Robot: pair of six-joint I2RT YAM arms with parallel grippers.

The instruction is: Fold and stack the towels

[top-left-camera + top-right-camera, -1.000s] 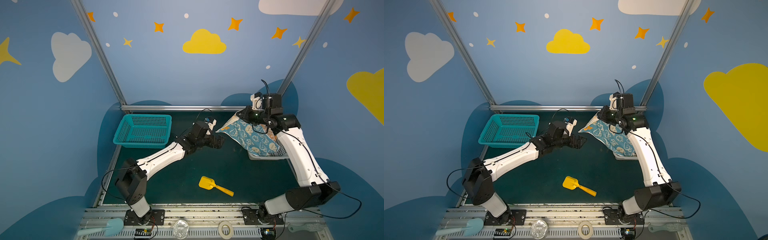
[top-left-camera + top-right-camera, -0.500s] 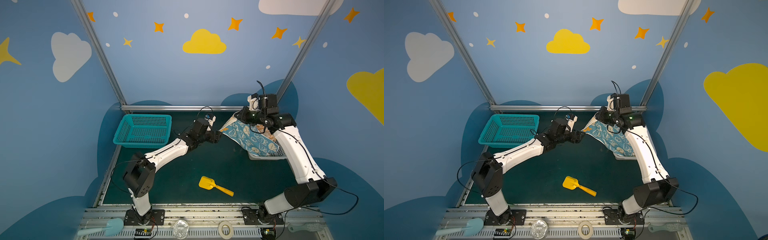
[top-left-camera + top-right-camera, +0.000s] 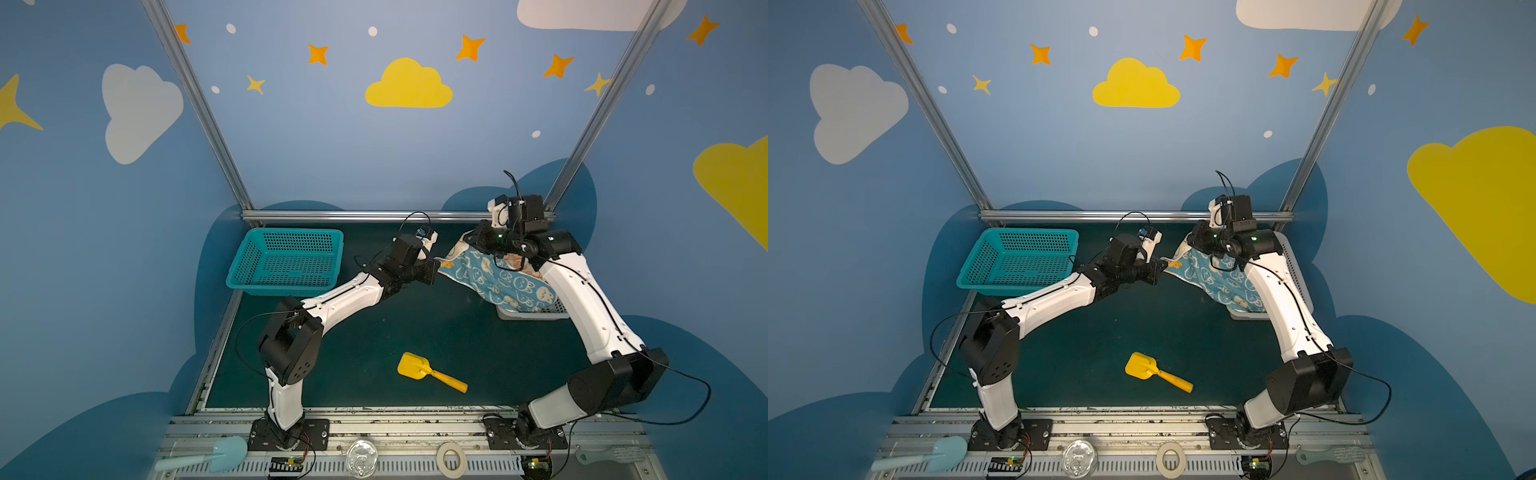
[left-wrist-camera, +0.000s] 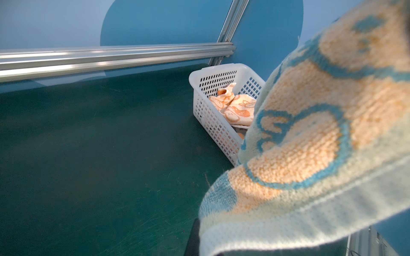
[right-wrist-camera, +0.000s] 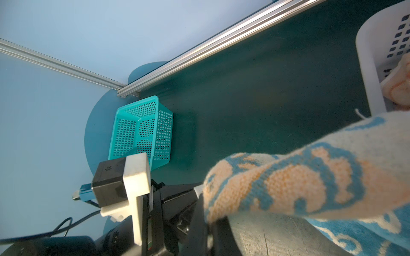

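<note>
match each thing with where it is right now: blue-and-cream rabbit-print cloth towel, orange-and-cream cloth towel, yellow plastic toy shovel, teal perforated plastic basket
Things
1. blue-and-cream rabbit-print cloth towel
2. orange-and-cream cloth towel
3. yellow plastic toy shovel
4. teal perforated plastic basket

Places
A. lying on the green mat near the front
B. inside the white perforated plastic basket
C. standing at the back left, by the metal rail
D. gripped by the left gripper and the right gripper

Pairs: 1-D, 2-B, 3-A, 4-C
</note>
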